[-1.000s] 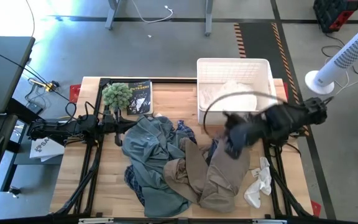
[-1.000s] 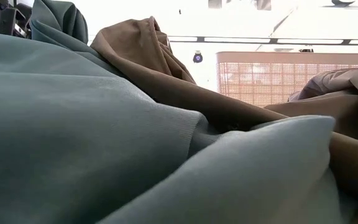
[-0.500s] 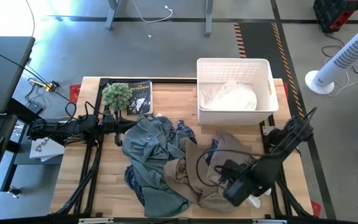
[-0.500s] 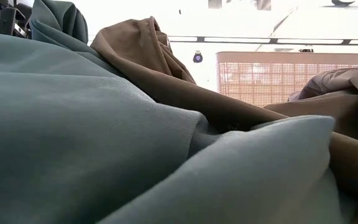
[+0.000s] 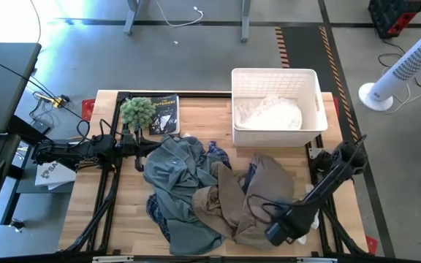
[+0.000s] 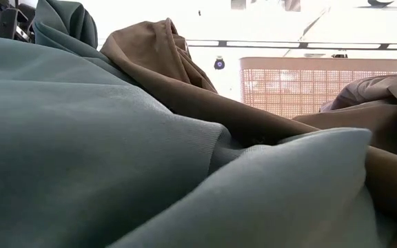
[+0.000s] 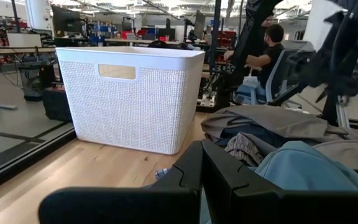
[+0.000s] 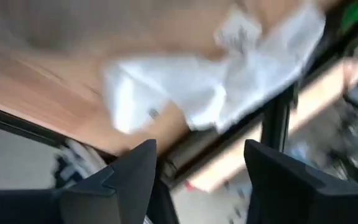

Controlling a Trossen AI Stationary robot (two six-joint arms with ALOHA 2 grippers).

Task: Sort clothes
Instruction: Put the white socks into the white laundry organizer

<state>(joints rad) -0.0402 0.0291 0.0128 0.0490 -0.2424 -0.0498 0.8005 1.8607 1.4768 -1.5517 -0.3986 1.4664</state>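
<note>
The grey-blue garment [image 5: 172, 172] lies heaped at the table's middle left, with the tan-khaki garment [image 5: 248, 201] heaped to its right. The plaid shirt [image 5: 218, 154] peeks out between and under them. A thin white garment [image 5: 315, 219] lies on the wood at the front right, partly hidden by my right arm; it shows in the right wrist view [image 8: 222, 87]. My right gripper [image 5: 275, 234] is open and empty near the front edge, beside the white garment. My left gripper [image 5: 141, 148] is shut and waits at the grey-blue garment's left edge.
A white plastic basket [image 5: 276, 77] with white cloth inside stands at the back right. A green fuzzy plant [image 5: 137, 111] and a book [image 5: 164, 115] sit at the back left. In the low view cloth [image 6: 81, 151] fills the foreground. A person sits beyond the table [image 7: 267, 53].
My right gripper has swung from in front of the basket, over the tan-khaki garment, toward the table's near edge, and now hangs by the white garment at the front right. The garments have not moved.
</note>
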